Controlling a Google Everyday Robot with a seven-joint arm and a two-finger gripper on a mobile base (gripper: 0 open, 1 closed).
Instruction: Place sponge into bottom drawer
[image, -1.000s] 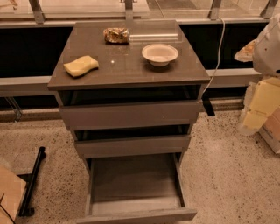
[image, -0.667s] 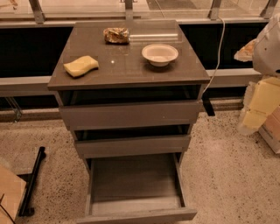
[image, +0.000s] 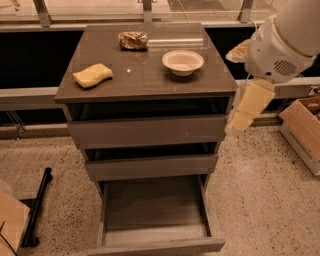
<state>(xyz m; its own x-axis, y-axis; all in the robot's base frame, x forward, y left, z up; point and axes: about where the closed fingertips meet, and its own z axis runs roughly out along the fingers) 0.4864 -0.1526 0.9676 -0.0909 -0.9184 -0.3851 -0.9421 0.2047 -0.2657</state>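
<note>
One of three, the bottom drawer (image: 155, 207) stands pulled out; the sponge (image: 92, 75) lies at the left of the cabinet top (image: 145, 82) (well apart from me). My gripper (image: 239, 120) hangs beside the cabinet's right edge; it is open.

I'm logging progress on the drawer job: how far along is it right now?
Done: the bottom drawer is pulled out. In hand: nothing yet; the gripper hangs off the cabinet's right side, higher than its top, apart from the sponge. Left: the sponge lies on the cabinet top's left part, so grasping, lowering and releasing it in the drawer all remain.
</note>
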